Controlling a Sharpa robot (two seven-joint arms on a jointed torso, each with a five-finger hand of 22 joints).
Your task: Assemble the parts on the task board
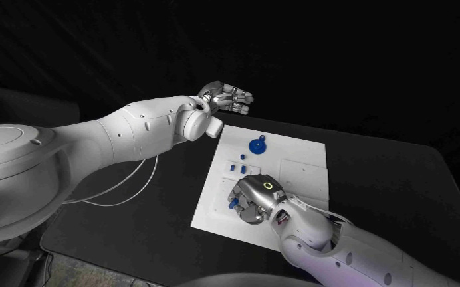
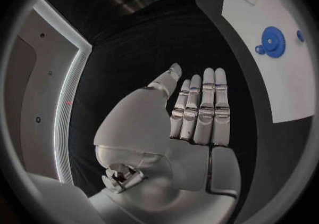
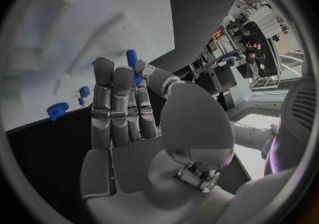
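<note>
The white task board (image 1: pixel 299 167) lies in the middle of the black table. A blue gear (image 1: pixel 257 146) stands on its far left part, with small blue parts (image 1: pixel 244 167) just nearer. My right hand (image 1: pixel 255 197) hovers over the board's near left area and pinches a small blue part (image 1: pixel 233 202) between thumb and a finger. The right wrist view shows that blue part (image 3: pixel 132 63) at the fingertips of the right hand (image 3: pixel 123 112), over the board (image 3: pixel 80 16). My left hand (image 1: pixel 226 97) is raised beyond the board's far left corner, fingers straight and holding nothing. From the left wrist, the left hand (image 2: pixel 196 112) is flat, with the gear (image 2: pixel 273 41) off to one side.
Shallow recesses mark the board's right half (image 1: pixel 307 171). A white cable (image 1: pixel 129 184) loops on the table under my left arm. In the right wrist view a small blue gear-like part (image 3: pixel 58 110) and another blue part (image 3: pixel 84 92) sit near the board's edge.
</note>
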